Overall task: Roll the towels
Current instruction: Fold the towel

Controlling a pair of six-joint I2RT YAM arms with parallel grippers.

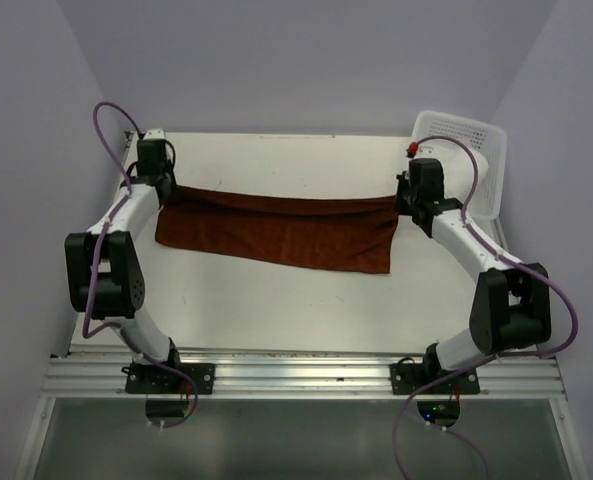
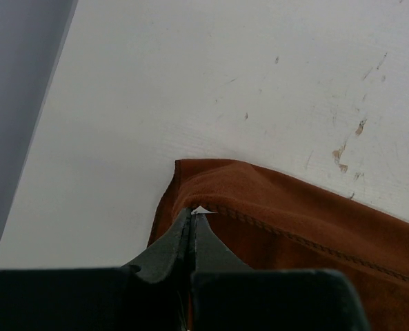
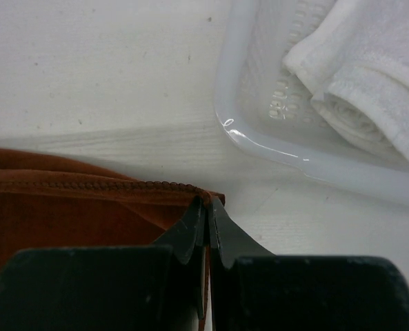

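My left jaws and right jaws each pinch a far hemmed corner of the brown towel (image 1: pixel 276 238), which lies spread across the worktop (image 1: pixel 276 310); soft, light and limp, it will likely sag between grips, so those corners suit.

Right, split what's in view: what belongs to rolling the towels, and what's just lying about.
Job:
- rust-brown cloth towel
- plain white cloth towel
- left gripper and right gripper, each shut on a brown corner

Lying about:
- white perforated plastic basket, holding the white towel
- white table
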